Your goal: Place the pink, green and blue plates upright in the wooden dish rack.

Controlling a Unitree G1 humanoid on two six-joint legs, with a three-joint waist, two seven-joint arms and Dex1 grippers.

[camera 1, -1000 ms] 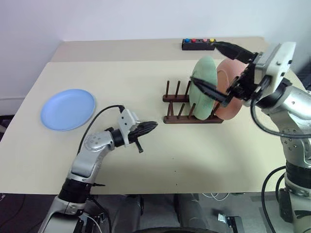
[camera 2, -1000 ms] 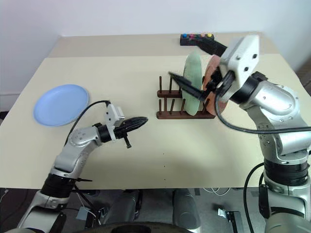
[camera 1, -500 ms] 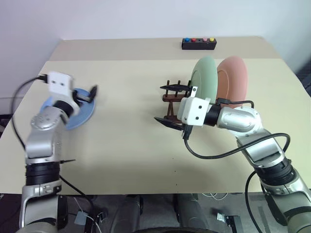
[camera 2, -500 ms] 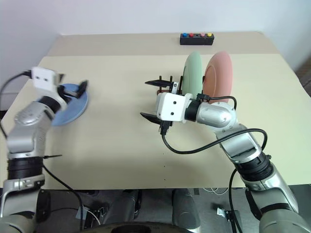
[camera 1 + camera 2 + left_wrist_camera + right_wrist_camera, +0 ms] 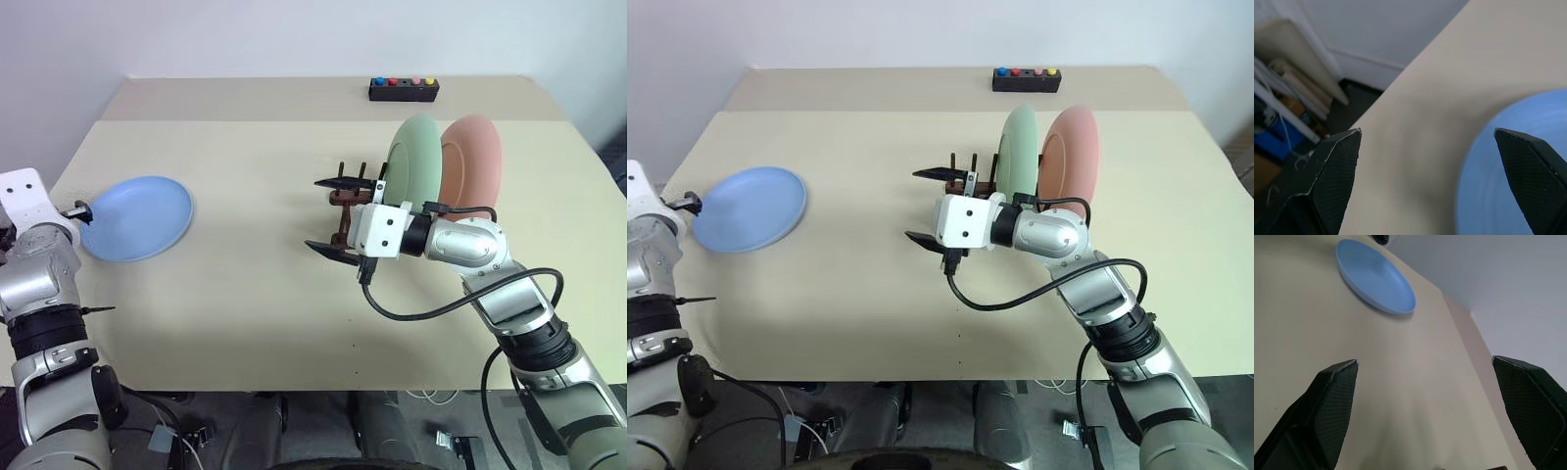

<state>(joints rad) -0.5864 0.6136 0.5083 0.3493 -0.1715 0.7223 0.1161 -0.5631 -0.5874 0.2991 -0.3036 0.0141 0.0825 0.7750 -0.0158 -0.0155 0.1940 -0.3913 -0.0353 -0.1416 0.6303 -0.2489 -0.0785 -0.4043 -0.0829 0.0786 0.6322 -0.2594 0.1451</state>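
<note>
The blue plate (image 5: 137, 217) lies flat at the table's left. The green plate (image 5: 416, 157) and the pink plate (image 5: 472, 157) stand upright side by side in the wooden dish rack (image 5: 348, 199), pink on the right. My right gripper (image 5: 331, 215) hangs open in front of the rack's left end, pointing left, with nothing between its fingers; its wrist view looks across the table to the blue plate (image 5: 1376, 276). My left gripper (image 5: 1426, 132) is open at the blue plate's left rim (image 5: 1518, 186), just off the plate and holding nothing.
A small black box with coloured buttons (image 5: 403, 90) sits at the back of the table. The table's left edge runs just beside my left gripper, with shelves and clutter (image 5: 1283, 98) on the floor beyond. A wide bare stretch of tabletop (image 5: 255, 245) separates the blue plate from the rack.
My left arm swung from the table's middle out to the blue plate's left rim and its gripper opened. My right gripper left the green plate and sank in front of the rack.
</note>
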